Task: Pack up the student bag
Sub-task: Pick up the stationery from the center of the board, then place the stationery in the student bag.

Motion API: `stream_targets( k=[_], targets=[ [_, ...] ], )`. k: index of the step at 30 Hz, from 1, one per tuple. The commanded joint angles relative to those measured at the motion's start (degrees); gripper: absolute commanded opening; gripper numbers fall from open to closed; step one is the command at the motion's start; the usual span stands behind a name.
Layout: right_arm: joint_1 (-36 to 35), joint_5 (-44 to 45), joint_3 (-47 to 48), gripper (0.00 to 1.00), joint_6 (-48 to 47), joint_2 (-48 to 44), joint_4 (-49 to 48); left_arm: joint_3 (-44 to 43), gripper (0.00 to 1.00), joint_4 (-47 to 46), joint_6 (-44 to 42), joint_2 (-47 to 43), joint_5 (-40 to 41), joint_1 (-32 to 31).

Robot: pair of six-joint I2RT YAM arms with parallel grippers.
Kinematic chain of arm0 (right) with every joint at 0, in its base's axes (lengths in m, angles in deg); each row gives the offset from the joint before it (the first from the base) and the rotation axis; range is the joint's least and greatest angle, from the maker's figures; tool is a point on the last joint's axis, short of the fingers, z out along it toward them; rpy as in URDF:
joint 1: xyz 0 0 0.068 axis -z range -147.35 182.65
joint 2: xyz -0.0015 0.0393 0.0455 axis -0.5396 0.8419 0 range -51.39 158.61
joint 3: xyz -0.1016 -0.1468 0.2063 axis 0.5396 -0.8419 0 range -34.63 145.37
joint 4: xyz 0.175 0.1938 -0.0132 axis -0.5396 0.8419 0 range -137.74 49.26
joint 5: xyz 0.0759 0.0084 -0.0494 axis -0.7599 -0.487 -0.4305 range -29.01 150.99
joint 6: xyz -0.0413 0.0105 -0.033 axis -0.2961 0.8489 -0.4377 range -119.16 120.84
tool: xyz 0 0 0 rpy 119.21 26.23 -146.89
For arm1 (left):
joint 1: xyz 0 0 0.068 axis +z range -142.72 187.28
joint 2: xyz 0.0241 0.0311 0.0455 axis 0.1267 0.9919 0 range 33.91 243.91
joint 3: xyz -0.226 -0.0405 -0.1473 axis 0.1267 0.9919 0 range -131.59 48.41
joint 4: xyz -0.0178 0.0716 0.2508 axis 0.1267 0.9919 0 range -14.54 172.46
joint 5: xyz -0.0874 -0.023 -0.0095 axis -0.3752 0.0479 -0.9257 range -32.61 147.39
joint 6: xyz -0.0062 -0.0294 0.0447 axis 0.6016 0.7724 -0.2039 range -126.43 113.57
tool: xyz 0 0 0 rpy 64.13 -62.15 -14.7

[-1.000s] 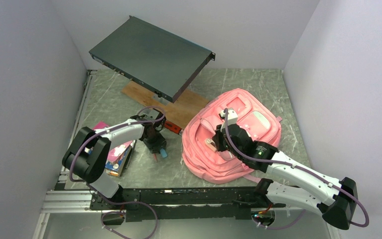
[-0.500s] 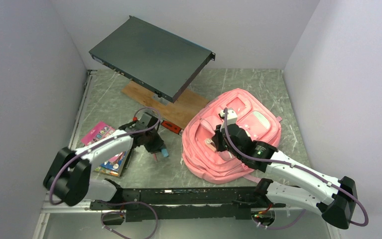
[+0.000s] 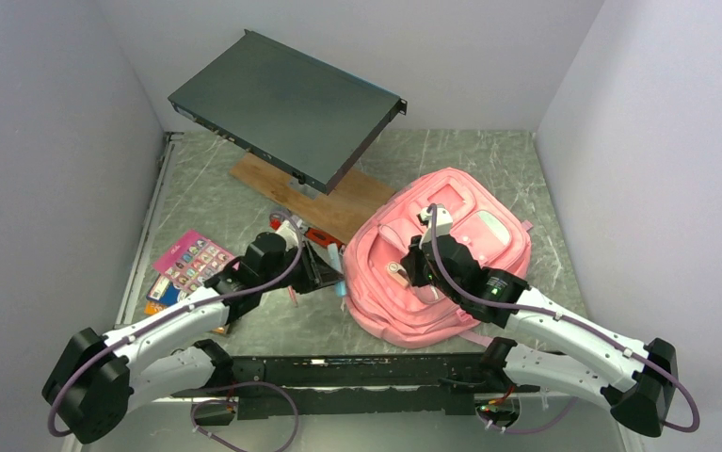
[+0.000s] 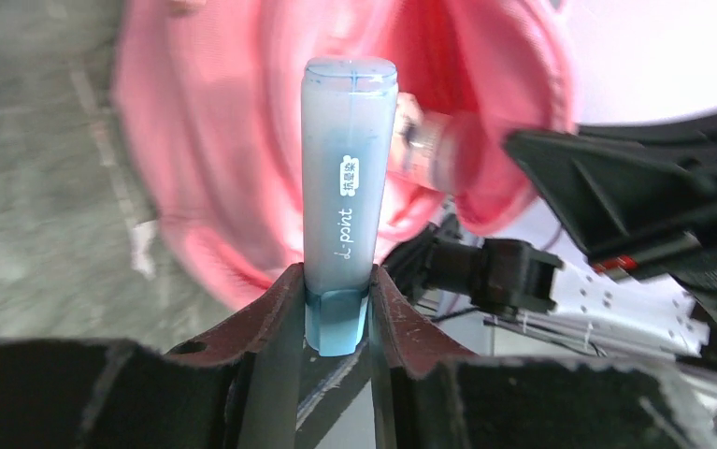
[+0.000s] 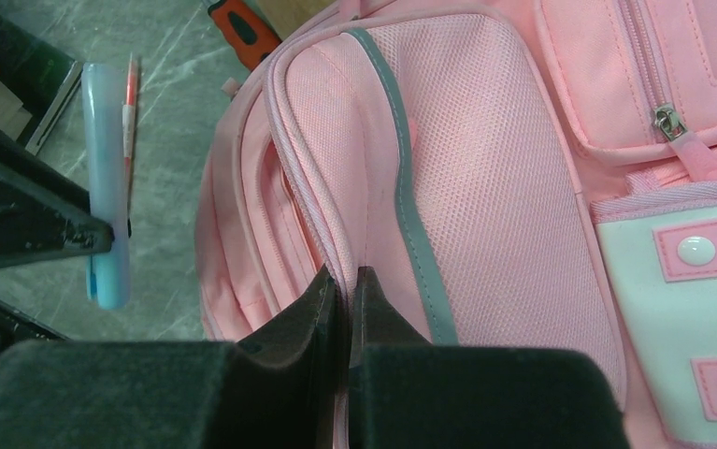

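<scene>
Insertion step: left gripper clamps blue highlighter just beside student bag, lying right of centre; right gripper pinches its pocket edge. Next, likely: feed highlighter into opening

Robot lab, white-walled cell, mounting rail

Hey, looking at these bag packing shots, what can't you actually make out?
- Left wrist view: the student bag is out of focus, so whether it is open cannot be told.
- Left wrist view: the highlighter has its far side hidden from the camera.
- Right wrist view: how much bag fabric the right tool pinches, hidden by its own fingers.
</scene>
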Motion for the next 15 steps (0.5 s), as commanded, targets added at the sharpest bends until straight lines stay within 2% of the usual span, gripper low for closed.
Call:
stream_targets(
  k=[1, 7, 12, 15],
  targets=[
    [-0.16, -2.34, 1.69, 0.0, 1.5, -0.58, -8.01, -3.09, 0.0, -12.69, -0.83, 1.46, -0.89, -5.04],
    [-0.15, -2.41, 2.59, 0.0, 1.23, -0.59, -7.67, -9.35, 0.0, -21.78, 2.85, 14.45, -9.52, -7.82],
    [-0.13, -2.54, 1.64, 0.0, 1.49, -1.69, -8.73, -14.18, 0.0, -17.49, 4.75, 20.44, -8.77, -8.04],
    [-0.16, -2.6, 1.48, 0.0, 1.45, -1.7, -8.64, -14.84, 0.0, -19.02, 7.61, 22.84, -8.12, -8.21]
  ],
)
